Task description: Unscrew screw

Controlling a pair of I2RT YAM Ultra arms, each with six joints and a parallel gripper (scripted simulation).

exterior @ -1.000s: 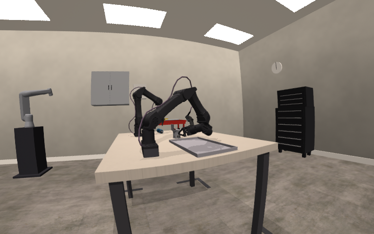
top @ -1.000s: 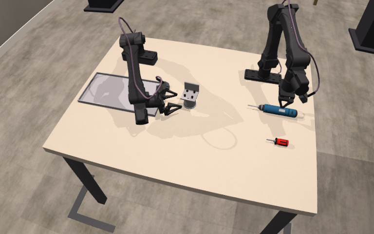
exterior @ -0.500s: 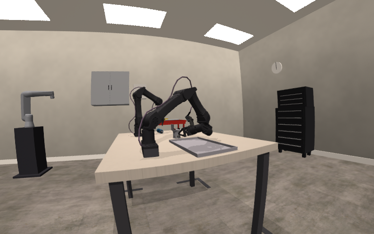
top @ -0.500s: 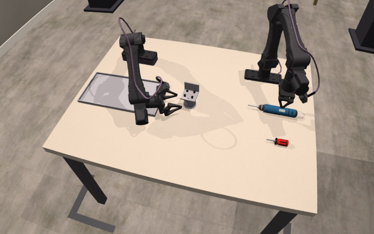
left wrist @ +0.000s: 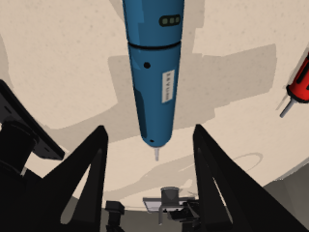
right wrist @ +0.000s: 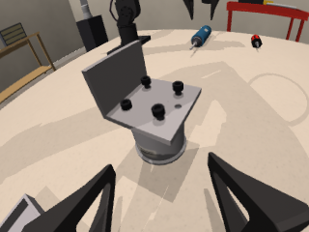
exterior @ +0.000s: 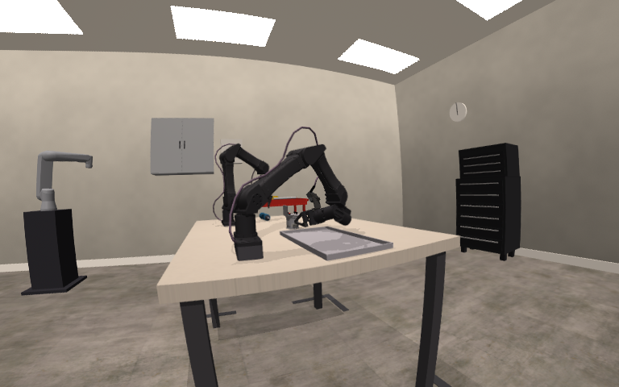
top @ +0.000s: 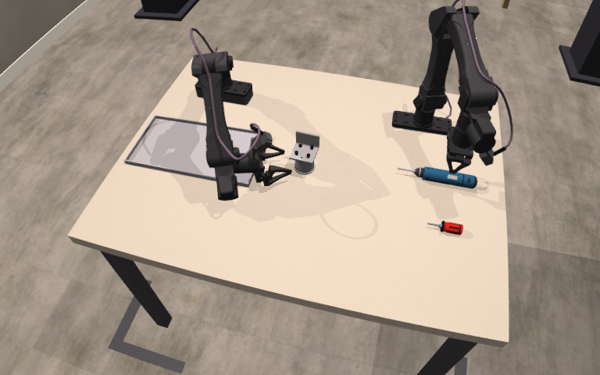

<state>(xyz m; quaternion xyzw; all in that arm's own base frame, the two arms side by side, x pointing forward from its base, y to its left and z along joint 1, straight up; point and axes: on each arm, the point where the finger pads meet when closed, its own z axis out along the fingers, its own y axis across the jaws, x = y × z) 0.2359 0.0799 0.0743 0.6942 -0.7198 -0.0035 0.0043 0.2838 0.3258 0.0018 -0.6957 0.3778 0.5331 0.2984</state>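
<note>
In the top view, a red screwdriver (top: 451, 227) (left wrist: 301, 79) (right wrist: 256, 40) lies at lower right, the blue electric screwdriver (top: 448, 176) (exterior: 264, 216) (left wrist: 154, 72) (right wrist: 203, 36) is seen lying farther back under the open left gripper (top: 452, 171) (left wrist: 149, 130) (right wrist: 201, 19), and the joint module (top: 304, 166) (exterior: 292, 222) (left wrist: 170, 195) (right wrist: 161, 144), topped by its bracket (top: 307, 139) (exterior: 284, 210) (left wrist: 152, 204) (right wrist: 116, 74), is left standing at centre beside the open, empty right gripper (top: 287, 161) (exterior: 298, 221) (right wrist: 161, 160).
</note>
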